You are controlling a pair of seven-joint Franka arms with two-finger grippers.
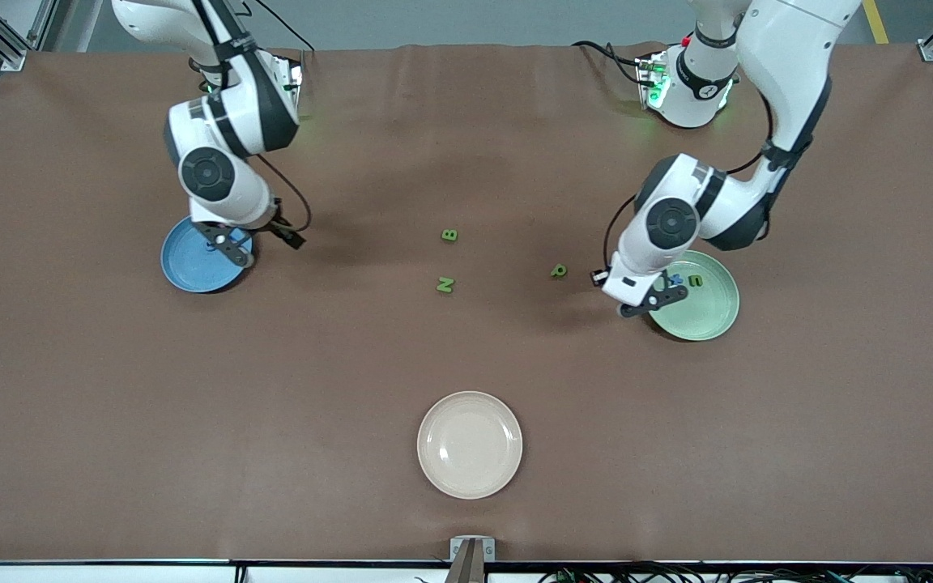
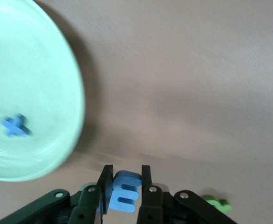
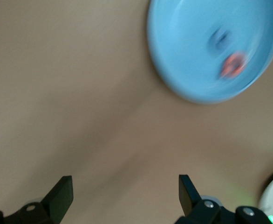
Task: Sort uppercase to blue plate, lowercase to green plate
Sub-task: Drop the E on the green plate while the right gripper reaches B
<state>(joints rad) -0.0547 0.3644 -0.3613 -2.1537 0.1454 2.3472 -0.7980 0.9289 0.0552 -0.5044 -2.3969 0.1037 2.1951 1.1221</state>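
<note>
- Your left gripper, right of frame: jaws pinching blue m at green plate; release over it.
- Your right gripper, over blue plate: jaws spread; fetch B next.

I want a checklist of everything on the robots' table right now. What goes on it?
Surface: brown table cover, a few creases.
Job's things: blue plate holds a red piece and a blue one; green plate holds a green letter and a blue cross. Green B, N and p lie loose between the plates.
Clutter: cream plate, bare, nearest the front camera.
Grippers: left pincer shut on blue m, at the green plate's rim; right pincer open over the blue plate's rim.
Cables: along the table's front edge.
Surroundings: metal frame posts at the corners.
</note>
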